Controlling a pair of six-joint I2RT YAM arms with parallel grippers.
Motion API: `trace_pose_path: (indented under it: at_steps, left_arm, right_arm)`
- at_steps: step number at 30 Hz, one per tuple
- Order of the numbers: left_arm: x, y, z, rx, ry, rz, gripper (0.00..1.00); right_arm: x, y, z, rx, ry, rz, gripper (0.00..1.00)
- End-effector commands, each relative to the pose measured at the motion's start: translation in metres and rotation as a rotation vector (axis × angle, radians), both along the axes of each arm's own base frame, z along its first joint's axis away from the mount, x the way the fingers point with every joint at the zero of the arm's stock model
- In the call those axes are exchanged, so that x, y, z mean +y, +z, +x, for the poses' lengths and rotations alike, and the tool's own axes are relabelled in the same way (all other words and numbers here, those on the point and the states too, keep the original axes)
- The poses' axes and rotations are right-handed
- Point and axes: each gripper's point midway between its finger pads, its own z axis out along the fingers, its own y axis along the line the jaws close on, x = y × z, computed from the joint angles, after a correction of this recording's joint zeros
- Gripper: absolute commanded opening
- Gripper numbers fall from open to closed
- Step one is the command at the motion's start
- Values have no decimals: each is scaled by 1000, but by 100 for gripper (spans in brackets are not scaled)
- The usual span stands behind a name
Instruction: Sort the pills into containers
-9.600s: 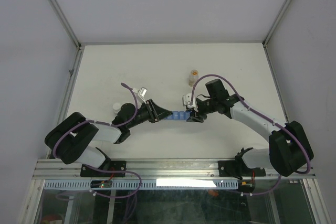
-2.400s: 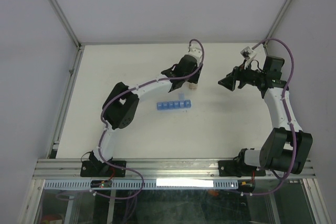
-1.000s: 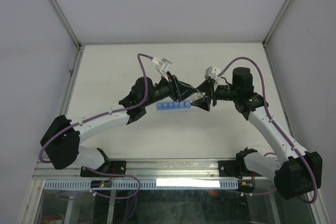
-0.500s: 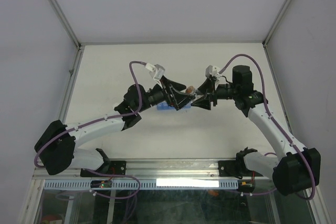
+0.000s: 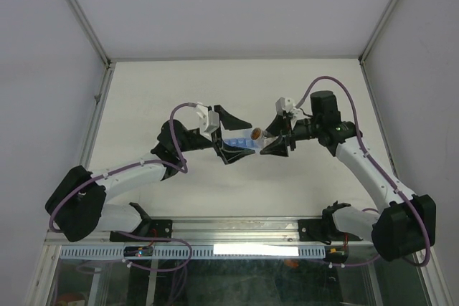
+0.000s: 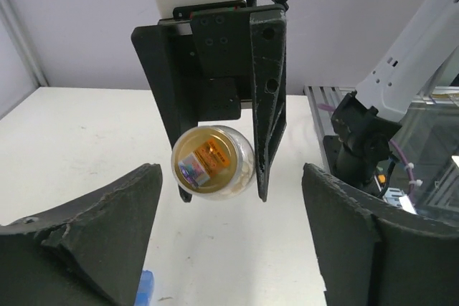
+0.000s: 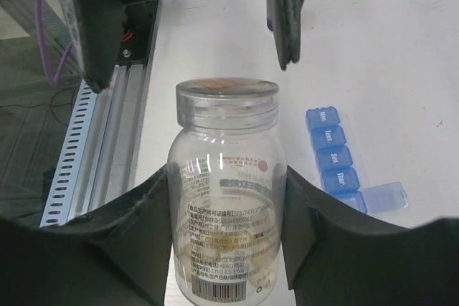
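My right gripper [image 7: 226, 177] is shut on a small clear bottle [image 7: 226, 206], held level above the table with its neck pointing at the left gripper. Pale tan pills [image 7: 237, 266] lie at the bottle's base. From above, the bottle [image 5: 255, 135] hangs over the right end of the blue containers [image 5: 239, 142]. The containers [image 7: 336, 163] are a strip of small lidded boxes, and the end lid [image 7: 384, 195] is flipped open. My left gripper [image 5: 232, 136] stands open a short way left of the bottle, touching nothing. In the left wrist view the bottle [image 6: 213, 160] hangs between the right fingers [image 6: 267, 105].
The white table [image 5: 215, 91] is walled by white panels at the back and sides. An aluminium rail [image 5: 237, 231] with the arm bases runs along the near edge. The right arm's base [image 6: 362, 141] and rail show behind the bottle in the left wrist view.
My left gripper has opened, let go of the bottle and drawn back to the left. The right gripper has taken hold of the bottle and moved up.
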Motion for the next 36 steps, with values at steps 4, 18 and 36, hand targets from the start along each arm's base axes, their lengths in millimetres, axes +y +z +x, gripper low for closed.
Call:
trace_pose_path:
  at_steps: [4, 18, 36]
  left_arm:
    - [-18, 2, 4, -160, -75, 14, 62]
    - [-29, -7, 7, -64, -130, 17, 45]
    - [-7, -16, 42, 642, 451, -248, 0]
  right_arm:
    - [6, 5, 2, -89, 46, -11, 0]
    - [7, -6, 10, -87, 21, -61, 0]
    - [-2, -13, 56, -122, -255, -143, 0]
